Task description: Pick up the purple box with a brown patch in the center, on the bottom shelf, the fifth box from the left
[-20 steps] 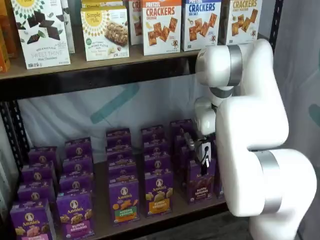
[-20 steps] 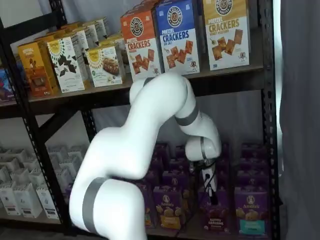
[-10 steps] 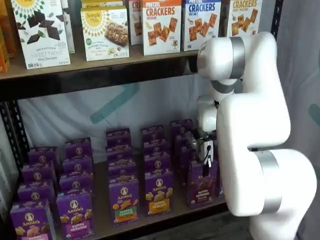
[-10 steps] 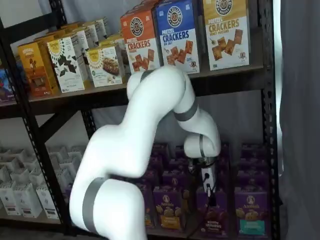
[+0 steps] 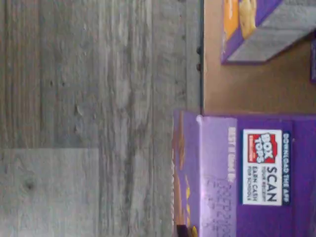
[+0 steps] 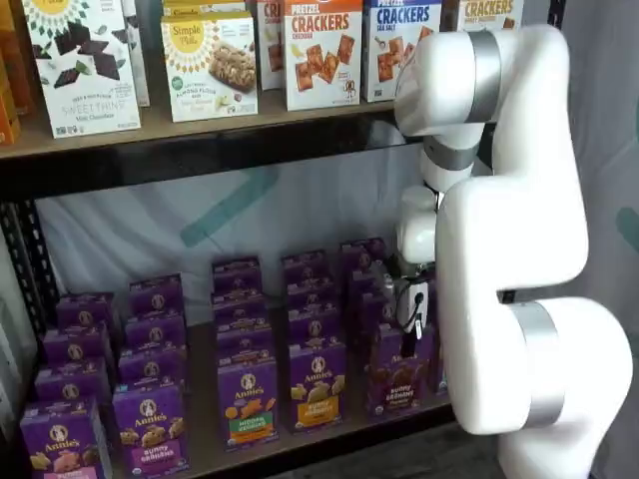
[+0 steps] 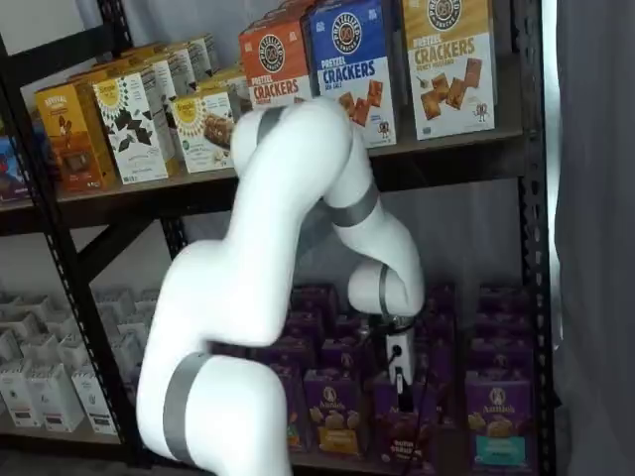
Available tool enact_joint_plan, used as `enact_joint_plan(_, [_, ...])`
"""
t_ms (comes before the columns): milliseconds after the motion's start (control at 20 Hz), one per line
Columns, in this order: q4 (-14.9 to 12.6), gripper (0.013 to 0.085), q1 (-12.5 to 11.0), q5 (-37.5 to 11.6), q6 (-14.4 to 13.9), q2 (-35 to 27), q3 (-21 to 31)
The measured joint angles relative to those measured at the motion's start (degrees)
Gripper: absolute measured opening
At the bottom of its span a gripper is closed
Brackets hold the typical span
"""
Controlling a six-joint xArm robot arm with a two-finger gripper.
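The purple box point(image 6: 398, 376) with the dark brown snack picture stands at the front of the bottom shelf point(image 6: 198, 399), slightly tilted. It also shows in a shelf view point(image 7: 401, 438). My gripper point(image 6: 409, 337) comes down on its top, and the black fingers are closed on it. The gripper also shows in a shelf view point(image 7: 400, 383). In the wrist view the box's purple top point(image 5: 247, 173) carries a Box Tops label. Its front face juts past the shelf board's edge point(image 5: 203, 74), over the grey floor.
A purple box with an orange band point(image 6: 318, 384) stands just left of the held box, and one with a teal band point(image 7: 499, 421) just right. More purple boxes fill the rows behind. Cracker boxes point(image 6: 321, 50) line the upper board. My white arm point(image 6: 519, 249) blocks the shelf's right side.
The gripper has drawn the purple box forward and a little left, out of its row. The upper arm has risen.
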State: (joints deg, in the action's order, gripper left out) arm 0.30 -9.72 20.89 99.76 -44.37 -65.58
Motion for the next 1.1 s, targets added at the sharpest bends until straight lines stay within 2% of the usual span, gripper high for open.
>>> enact_joint_plan(200, [1.37, 0.033, 1.39, -2.84, -0.04, 5.18, 7.07])
enact_joint_plan(750, [3.01, 0.033, 5.67, -8.65, -2.65, 21.9, 27.55])
enact_joint_plan(900, [0.97, 0.033, 6.85, -7.98, -5.85, 28.72, 33.7])
enact_joint_plan(1000, [-2.44, 0.033, 7.5, -6.62, -9.79, 33.44, 37.33])
enact_joint_plan(1100, [-4.3, 0.033, 8.35, -5.04, -12.4, 37.66, 40.22])
